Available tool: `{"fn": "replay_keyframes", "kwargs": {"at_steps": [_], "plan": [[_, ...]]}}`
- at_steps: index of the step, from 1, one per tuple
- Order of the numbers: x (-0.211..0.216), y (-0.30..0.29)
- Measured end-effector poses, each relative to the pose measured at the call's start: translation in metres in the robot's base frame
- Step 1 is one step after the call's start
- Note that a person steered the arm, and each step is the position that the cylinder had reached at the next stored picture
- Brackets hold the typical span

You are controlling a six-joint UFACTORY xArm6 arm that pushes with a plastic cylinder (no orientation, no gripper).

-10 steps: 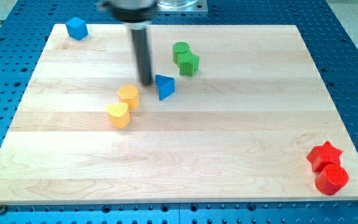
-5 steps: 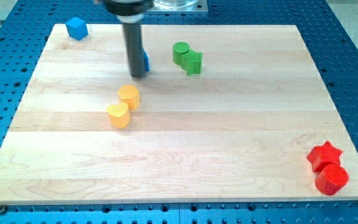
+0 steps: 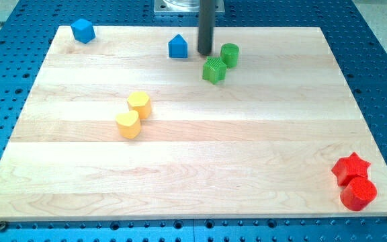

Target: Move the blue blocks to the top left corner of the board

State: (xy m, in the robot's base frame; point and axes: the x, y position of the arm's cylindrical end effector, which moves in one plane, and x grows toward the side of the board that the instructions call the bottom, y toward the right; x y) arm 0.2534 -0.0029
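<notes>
Resting on blue pegboard bench (image 3: 381, 81): pale striped wooden board (image 3: 247, 134).

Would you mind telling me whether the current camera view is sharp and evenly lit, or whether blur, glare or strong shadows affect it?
Camera view: lighting is even and soft, with no glare on the wooden board; shadows under the blocks are faint and short; my tip shows motion blur, and the blue block to its left looks crisp; the board's far edge appears narrower than the near one, from perspective.
</notes>
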Motion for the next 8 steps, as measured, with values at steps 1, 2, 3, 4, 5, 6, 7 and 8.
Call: {"fn": "replay_keyframes", "kwargs": {"at_steps": [1, 2, 3, 4, 5, 6, 7, 8], "plan": [[-0.001, -0.091], [0.041, -0.016], [0.053, -0.045], [0.045, -0.108], [0.029, -0.141], [0.045, -0.154], [0.031, -0.158], [0.018, -0.138]]}}
